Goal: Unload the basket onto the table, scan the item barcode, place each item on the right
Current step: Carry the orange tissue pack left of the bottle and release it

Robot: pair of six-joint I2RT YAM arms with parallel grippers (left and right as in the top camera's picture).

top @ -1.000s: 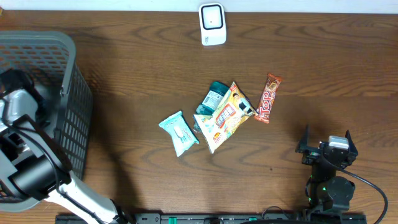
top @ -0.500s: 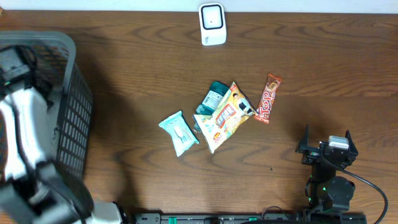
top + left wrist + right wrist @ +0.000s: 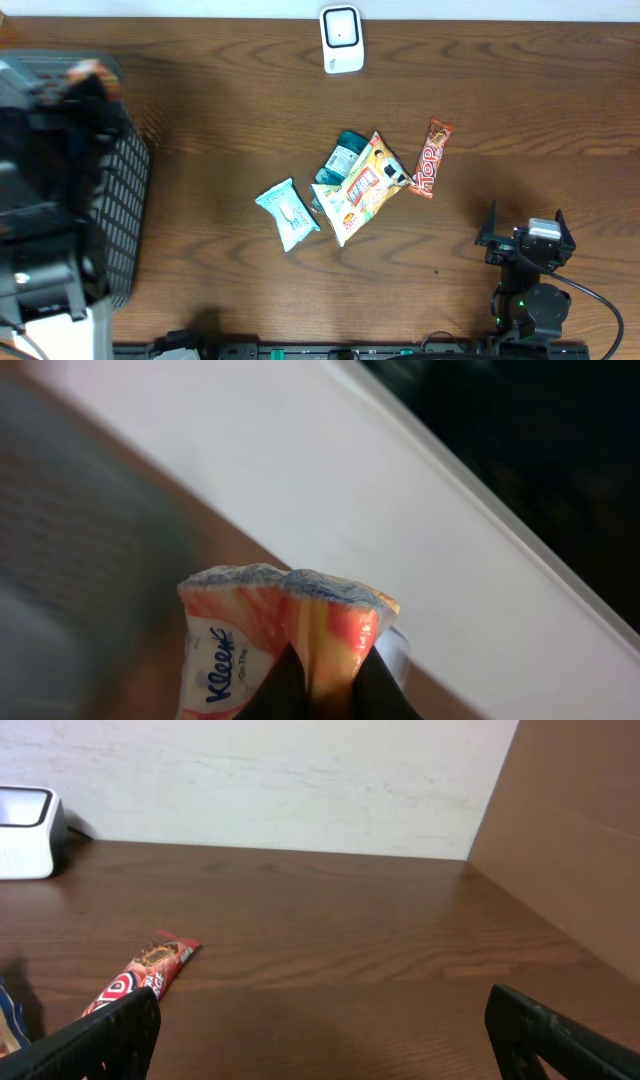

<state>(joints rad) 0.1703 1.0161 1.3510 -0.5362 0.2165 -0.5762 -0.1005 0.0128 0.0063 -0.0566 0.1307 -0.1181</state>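
Gripping a tissue pack (image 3: 240, 640) in the left hand (image 3: 325, 682), 9 o'clock, over the basket (image 3: 122, 190); resting the right hand (image 3: 525, 230) wide, empty, 4 o'clock. Swing to the table and set the pack down there.
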